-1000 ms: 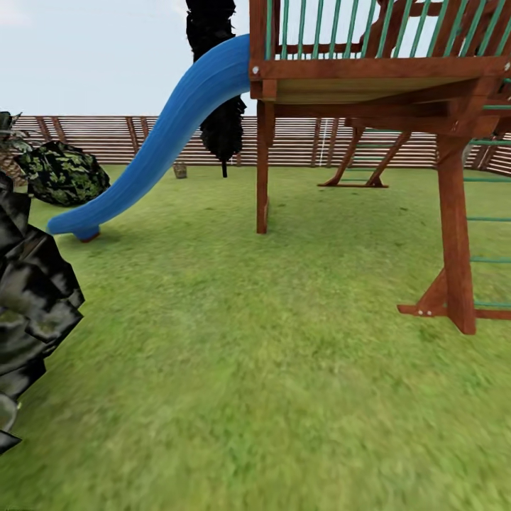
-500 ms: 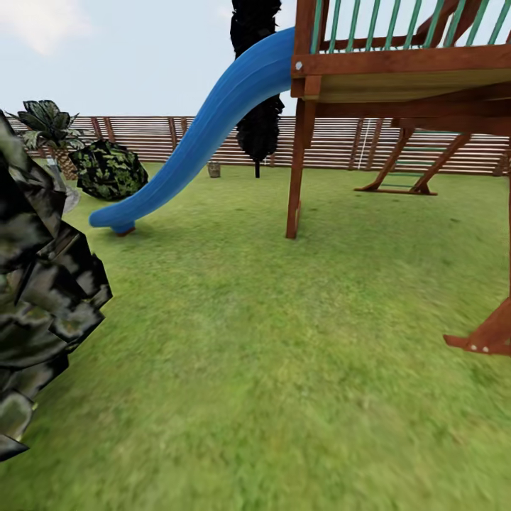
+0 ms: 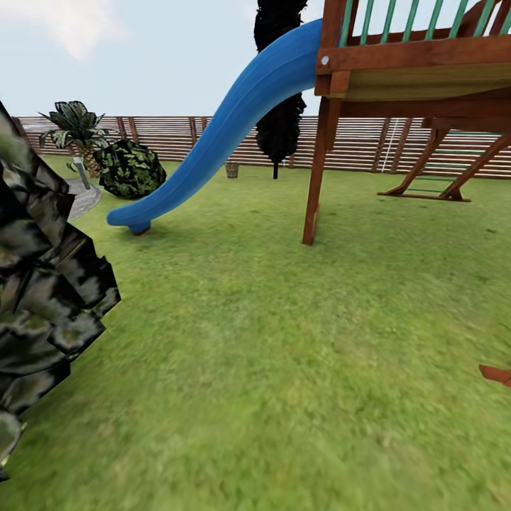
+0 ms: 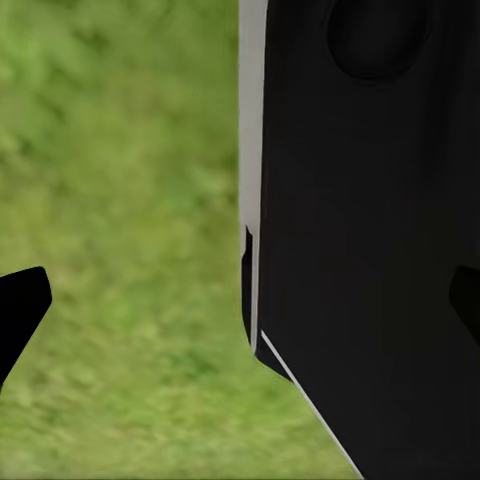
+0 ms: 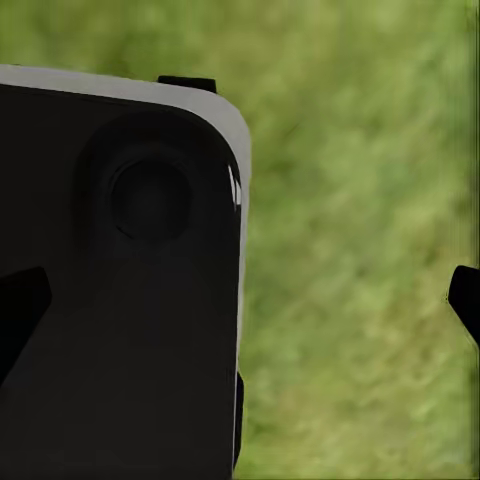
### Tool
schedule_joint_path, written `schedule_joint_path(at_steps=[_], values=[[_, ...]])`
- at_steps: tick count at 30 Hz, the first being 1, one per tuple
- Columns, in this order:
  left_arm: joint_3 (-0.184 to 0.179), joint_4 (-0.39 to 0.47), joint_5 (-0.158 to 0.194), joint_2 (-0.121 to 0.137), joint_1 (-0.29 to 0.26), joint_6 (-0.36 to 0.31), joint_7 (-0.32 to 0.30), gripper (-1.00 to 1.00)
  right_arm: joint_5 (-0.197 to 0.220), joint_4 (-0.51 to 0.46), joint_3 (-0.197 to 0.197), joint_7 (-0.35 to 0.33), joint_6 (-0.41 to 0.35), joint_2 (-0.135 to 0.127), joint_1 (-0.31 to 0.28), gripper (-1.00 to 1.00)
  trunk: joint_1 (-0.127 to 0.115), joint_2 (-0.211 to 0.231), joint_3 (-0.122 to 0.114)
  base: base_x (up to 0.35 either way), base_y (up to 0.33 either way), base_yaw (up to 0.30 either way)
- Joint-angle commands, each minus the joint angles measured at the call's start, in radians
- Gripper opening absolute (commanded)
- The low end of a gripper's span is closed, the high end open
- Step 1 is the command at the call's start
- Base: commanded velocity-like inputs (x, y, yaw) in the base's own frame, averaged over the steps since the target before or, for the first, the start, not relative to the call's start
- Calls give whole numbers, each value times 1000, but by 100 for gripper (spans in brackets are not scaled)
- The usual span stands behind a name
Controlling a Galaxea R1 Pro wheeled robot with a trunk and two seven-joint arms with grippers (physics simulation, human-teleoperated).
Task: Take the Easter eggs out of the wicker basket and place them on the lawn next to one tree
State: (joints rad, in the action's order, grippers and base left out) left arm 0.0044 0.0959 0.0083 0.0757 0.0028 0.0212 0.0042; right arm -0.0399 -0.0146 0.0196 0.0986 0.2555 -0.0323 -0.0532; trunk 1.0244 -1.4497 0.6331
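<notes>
Clearly I am in transit across the lawn, with no egg in hand. My left pincer hangs over grass beside a dark panel of my own body; its two dark fingertips sit at opposite margins of the wrist view with nothing between them, so it is spread wide. My right pincer reads the same way: tips far apart, nothing pinched, grass and my dark body panel below.

A small tan-brown tub, probably the wicker basket, stands at the far edge of the lawn just before the slatted fence, between the foot of the blue slide and the black cypress. It is too small for me to make out any eggs in it.

To do this leg well, I judge I should steer toward that tub, passing between the slide's foot and the wooden post of the play tower, keep clear of the dark mottled foliage close on my left, and stop short enough to reach down into it.

Counted: one basket, one slide, one cypress, one palm, one round bush, and one play tower.
</notes>
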Motion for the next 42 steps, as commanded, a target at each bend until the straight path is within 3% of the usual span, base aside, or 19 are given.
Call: schedule_joint_path(at_steps=[1,12,27,42], values=[[0,1,1,0,0,2,0,100,-5,1,2,4,2,0,0,100,1,0,1,322,-111,3],[0,1,1,0,0,2,0,100,-5,1,2,4,2,0,0,100,1,0,1,322,-109,10],[1,1,1,0,0,2,0,100,-5,1,2,4,2,0,0,100,1,0,1,322,-108,249],[3,1,1,1,0,2,0,100,-5,1,2,4,-1,0,0,100,1,0,1,322,-13,15]])
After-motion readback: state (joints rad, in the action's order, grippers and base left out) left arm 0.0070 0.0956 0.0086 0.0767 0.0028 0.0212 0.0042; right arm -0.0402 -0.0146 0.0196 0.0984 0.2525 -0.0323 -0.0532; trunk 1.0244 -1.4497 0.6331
